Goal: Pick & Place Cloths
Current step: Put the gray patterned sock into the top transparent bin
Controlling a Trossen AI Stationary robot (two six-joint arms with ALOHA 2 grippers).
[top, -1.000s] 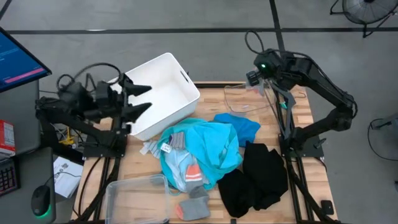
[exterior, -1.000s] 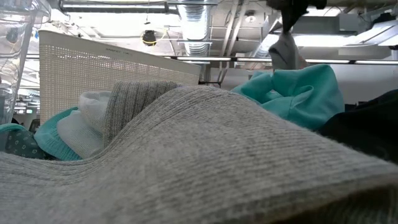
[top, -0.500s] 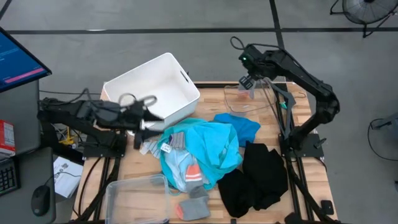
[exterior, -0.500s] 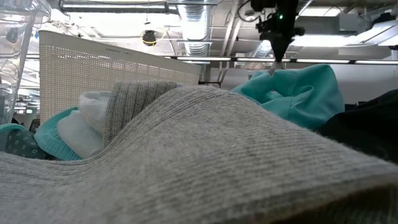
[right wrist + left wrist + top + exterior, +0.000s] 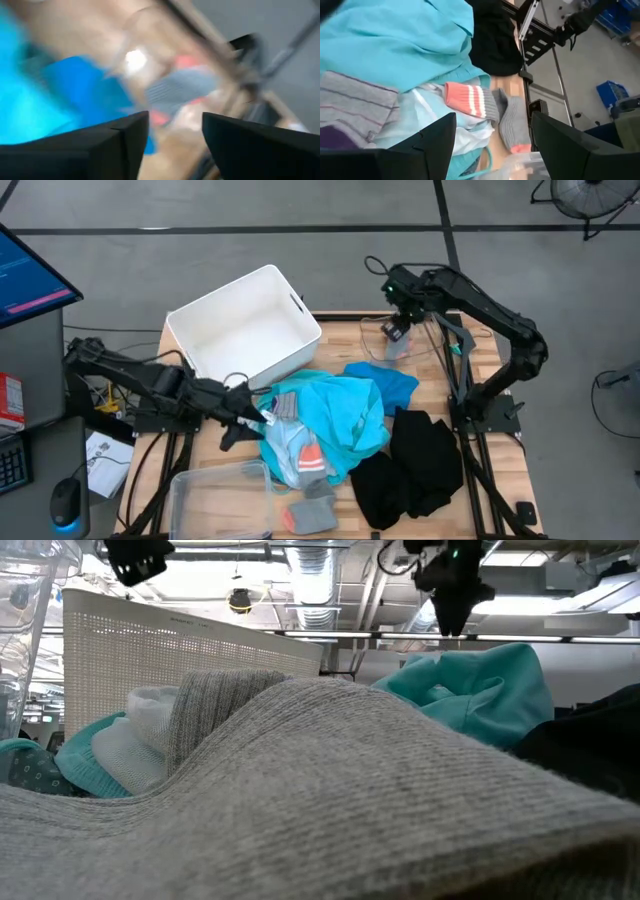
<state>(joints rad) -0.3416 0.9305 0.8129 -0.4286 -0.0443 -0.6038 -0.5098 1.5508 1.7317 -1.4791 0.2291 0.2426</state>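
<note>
The cloths lie in a heap mid-table: a turquoise shirt [image 5: 335,415], black clothes [image 5: 415,465], a blue shirt [image 5: 390,380], and an orange-and-white striped sock [image 5: 470,100] beside a grey sock [image 5: 512,125]. My left gripper [image 5: 245,420] hovers open over the heap's left edge. At the far right, my right gripper [image 5: 395,330] stands open above a clear tub [image 5: 375,345]. Below its fingers, a grey-and-orange sock [image 5: 175,87] lies in that tub.
A white bin [image 5: 245,335] stands at the far left, partly off the table. A second clear tub [image 5: 220,490] sits at the near left edge, with grey socks [image 5: 312,510] beside it. In the low view a grey cloth [image 5: 320,800] fills the foreground.
My left gripper has swung from beside the white bin down and toward the near edge, turning as it went, to the heap's left edge. My right gripper has sunk a little toward the far clear tub and opened. The grey sock that hung from it has dropped into the tub.
</note>
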